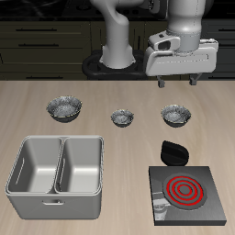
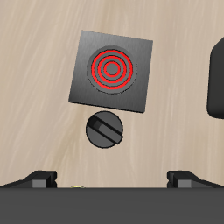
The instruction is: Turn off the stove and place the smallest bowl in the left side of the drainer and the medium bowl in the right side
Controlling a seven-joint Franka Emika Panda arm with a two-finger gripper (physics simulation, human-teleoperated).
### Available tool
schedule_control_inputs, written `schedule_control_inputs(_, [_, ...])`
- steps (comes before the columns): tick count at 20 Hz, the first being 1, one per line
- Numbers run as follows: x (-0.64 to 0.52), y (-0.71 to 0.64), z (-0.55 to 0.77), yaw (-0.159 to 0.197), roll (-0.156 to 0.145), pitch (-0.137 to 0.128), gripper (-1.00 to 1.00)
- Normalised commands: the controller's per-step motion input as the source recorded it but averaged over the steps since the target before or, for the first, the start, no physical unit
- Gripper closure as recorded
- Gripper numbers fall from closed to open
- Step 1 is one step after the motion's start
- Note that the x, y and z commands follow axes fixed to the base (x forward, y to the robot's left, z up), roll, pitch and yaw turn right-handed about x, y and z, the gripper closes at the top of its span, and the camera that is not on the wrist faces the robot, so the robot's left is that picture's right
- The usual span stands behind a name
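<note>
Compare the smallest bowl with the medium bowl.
The smallest bowl is clearly narrower than the medium bowl. The smallest sits in the middle of the row of three; the medium sits at the end nearer the stove. Both are glittery silvery-grey, upright and empty.

Stove (image 1: 186, 189) coils red, smallest bowl (image 1: 123, 117), medium bowl (image 1: 176, 114), drainer (image 1: 57, 166) empty

The widest bowl (image 1: 65, 109) stands well apart from the gripper (image 1: 176, 83), far off to its side and a little nearer the table's front edge. The wooden table (image 1: 37, 92) spreads bare beneath the gripper, its pale grain showing in the wrist view (image 2: 35, 52). Dark cabinets (image 1: 46, 37) stand behind the gripper.
</note>
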Motion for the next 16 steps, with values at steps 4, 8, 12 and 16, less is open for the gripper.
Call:
schedule_control_inputs(4, [0.07, 0.03, -0.28, 0.023, 0.038, 0.025, -1.0])
schedule_control_inputs(8, [0.05, 0.05, -0.27, 0.063, 0.002, -0.008, -1.0])
schedule_control_inputs(12, [0.06, 0.05, -0.24, 0.062, 0.036, 0.016, -1.0])
schedule_control_inputs(16, [0.11, -0.01, -0.22, 0.076, 0.035, 0.025, -1.0])
